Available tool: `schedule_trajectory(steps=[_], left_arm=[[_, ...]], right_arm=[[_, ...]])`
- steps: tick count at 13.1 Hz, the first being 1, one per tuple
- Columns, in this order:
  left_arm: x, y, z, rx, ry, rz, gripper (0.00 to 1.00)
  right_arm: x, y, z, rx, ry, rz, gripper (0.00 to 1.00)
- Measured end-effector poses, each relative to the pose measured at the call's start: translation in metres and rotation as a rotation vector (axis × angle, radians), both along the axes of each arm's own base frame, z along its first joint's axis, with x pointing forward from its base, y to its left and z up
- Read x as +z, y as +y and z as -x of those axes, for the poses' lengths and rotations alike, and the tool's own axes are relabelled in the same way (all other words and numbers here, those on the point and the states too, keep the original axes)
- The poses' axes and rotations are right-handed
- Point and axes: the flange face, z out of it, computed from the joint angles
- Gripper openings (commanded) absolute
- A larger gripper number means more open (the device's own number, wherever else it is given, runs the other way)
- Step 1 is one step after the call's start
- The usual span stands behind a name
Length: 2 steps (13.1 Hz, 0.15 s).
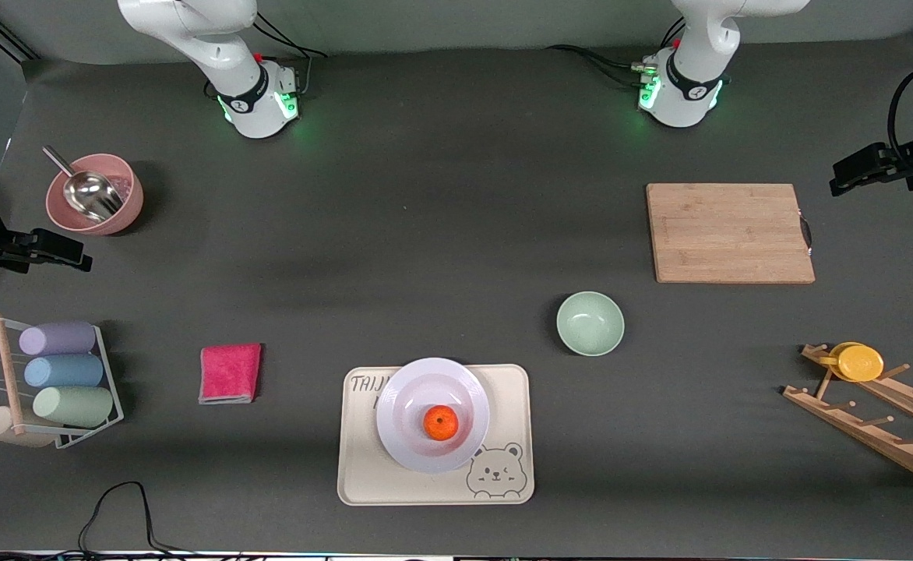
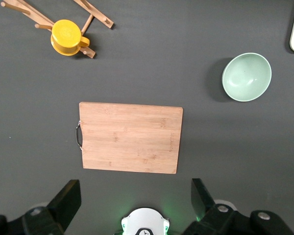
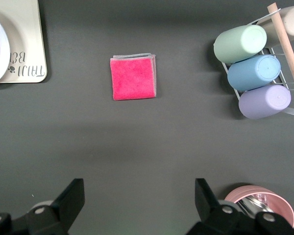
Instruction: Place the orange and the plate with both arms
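Resting on the plate (image 1: 433,414) on the cream bear tray (image 1: 363,475), midway between both ends: the orange (image 1: 440,422), well away from the left gripper (image 2: 135,203) and right gripper (image 3: 138,201), both spread wide, empty, high over bare table.

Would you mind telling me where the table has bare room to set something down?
The widest bare patch lies between the pink bowl and the cutting board. Another runs between the pink cloth and the cup rack. It is crowded at the bear tray, which carries the plate and orange, with the green bowl near.
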Motion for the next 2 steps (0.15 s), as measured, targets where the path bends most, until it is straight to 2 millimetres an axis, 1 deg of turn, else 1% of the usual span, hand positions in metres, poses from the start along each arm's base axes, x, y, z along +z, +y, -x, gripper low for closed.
schedule_trajectory(steps=[2], left_arm=[[-0.0002,-0.0032,0.0001,-0.006,0.000,0.000,1.00]], right_arm=[[0.0000,0.0001,0.0000,0.000,0.000,0.000,1.00]])
